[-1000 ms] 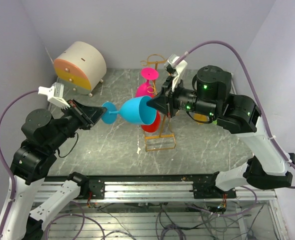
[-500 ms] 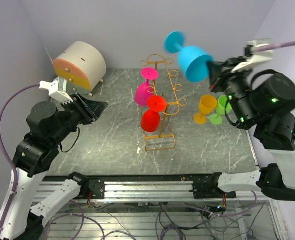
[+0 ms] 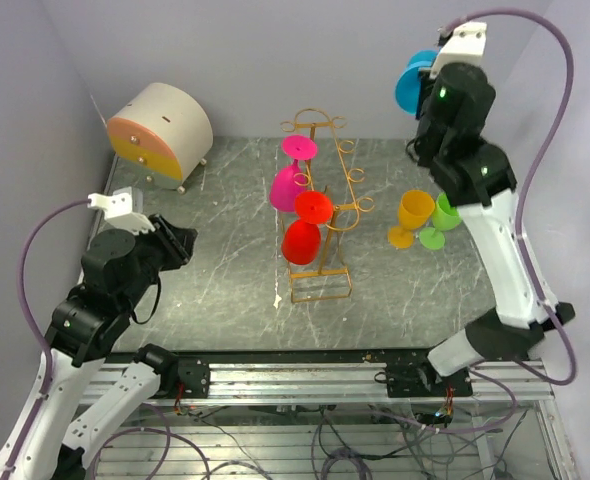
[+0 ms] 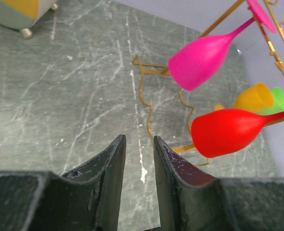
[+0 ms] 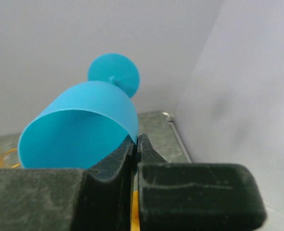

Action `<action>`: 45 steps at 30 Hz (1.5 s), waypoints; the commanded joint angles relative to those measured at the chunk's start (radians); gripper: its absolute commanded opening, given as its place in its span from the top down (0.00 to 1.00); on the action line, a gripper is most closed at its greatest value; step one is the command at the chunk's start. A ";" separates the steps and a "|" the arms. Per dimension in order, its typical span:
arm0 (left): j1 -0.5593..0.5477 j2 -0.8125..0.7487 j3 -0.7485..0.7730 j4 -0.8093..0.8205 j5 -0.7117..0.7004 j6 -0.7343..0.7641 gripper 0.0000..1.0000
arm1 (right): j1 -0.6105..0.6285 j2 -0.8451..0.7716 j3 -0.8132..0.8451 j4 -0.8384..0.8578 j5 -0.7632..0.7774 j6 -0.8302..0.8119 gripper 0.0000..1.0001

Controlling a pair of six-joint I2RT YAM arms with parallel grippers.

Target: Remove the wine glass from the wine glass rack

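The golden wire wine glass rack (image 3: 327,205) stands mid-table, with a pink glass (image 3: 287,185) and a red glass (image 3: 301,241) hanging on it. My right gripper (image 5: 136,139) is shut on the rim of a blue wine glass (image 5: 79,125). It holds the glass high at the back right (image 3: 411,85), clear of the rack and near the wall. My left gripper (image 4: 138,142) is open and empty above the table, left of the rack (image 3: 180,245). The left wrist view shows the pink glass (image 4: 200,60), the red glass (image 4: 226,132) and the rack's wire base (image 4: 142,91).
An orange glass (image 3: 413,215) and a green glass (image 3: 443,214) stand on the table to the right of the rack. A round beige drawer box with an orange front (image 3: 160,130) sits at the back left. Walls close in on three sides.
My right arm has lifted the blue glass up and back to the far right, turning it. My left arm has pulled back to the left, away from the rack.
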 commanded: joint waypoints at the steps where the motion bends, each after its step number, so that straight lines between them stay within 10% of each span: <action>1: -0.002 -0.070 -0.055 -0.001 -0.119 0.054 0.60 | -0.317 0.110 0.116 -0.185 -0.366 0.270 1.00; 11: -0.001 -0.164 -0.192 0.016 -0.156 0.070 0.61 | -0.646 0.434 0.141 -0.417 -0.872 0.452 1.00; 45: -0.001 -0.118 -0.196 0.009 -0.143 0.078 0.62 | -0.612 0.684 0.092 -0.470 -0.846 0.401 0.95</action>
